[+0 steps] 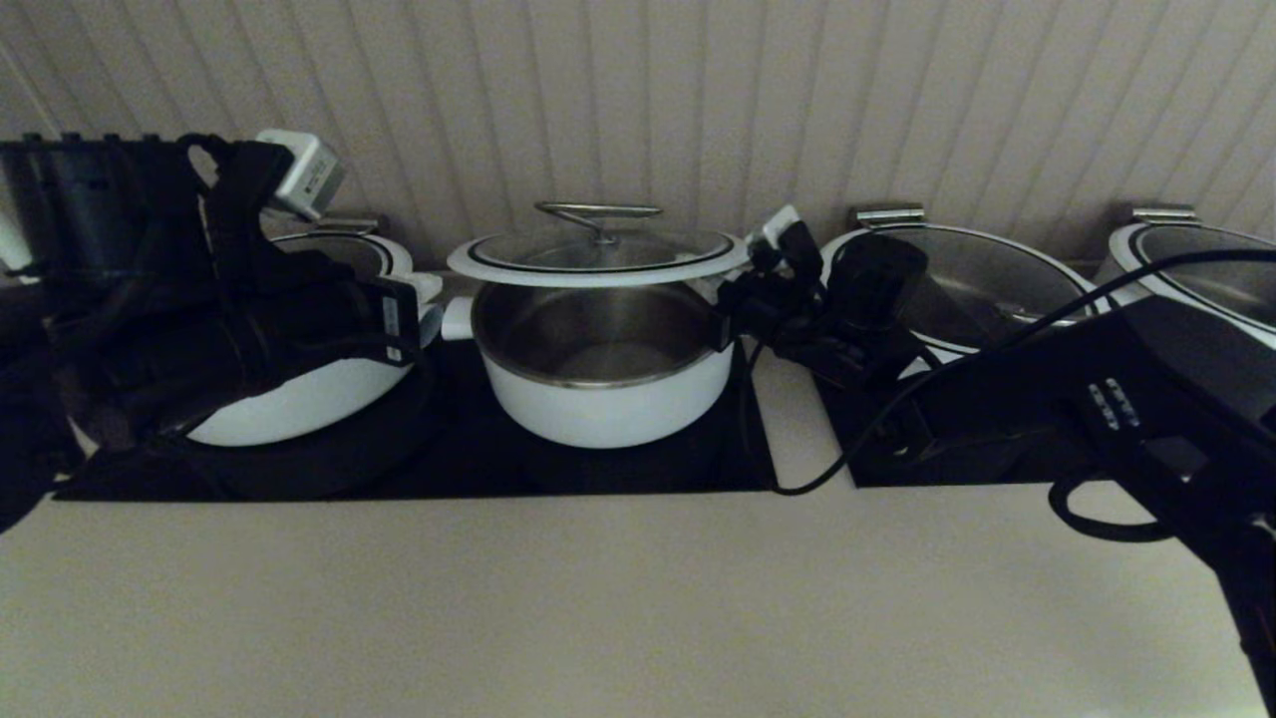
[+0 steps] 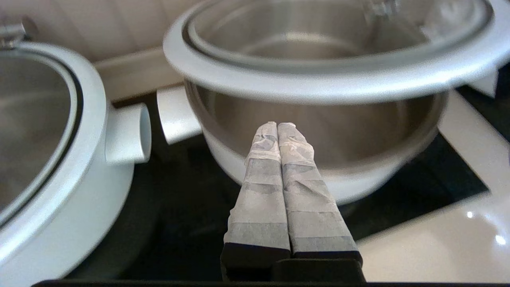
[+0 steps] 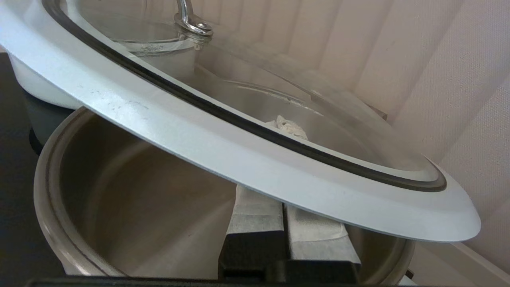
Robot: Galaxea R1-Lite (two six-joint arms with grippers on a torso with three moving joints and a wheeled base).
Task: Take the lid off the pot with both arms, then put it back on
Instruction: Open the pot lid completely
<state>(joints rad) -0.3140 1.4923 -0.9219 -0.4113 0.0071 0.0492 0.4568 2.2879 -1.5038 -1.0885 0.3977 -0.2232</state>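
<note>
Your right gripper (image 3: 289,131), fingers pressed together, props the lid (image 1: 598,257) from beneath above the pot (image 1: 605,374) by the table's back edge; left gripper (image 2: 277,126), pressed together, sits clear of it.

Open gap between raised lid (image 1: 598,255) and pot (image 1: 604,371); wide pots (image 1: 299,394) close alongside.

Right gripper (image 3: 279,167) fingers: mostly hidden under the lid (image 3: 255,159).
Lid far edge: cut off in the left wrist view.
Left-hand pot (image 1: 299,399): largely hidden by the left arm (image 1: 199,309).
</note>
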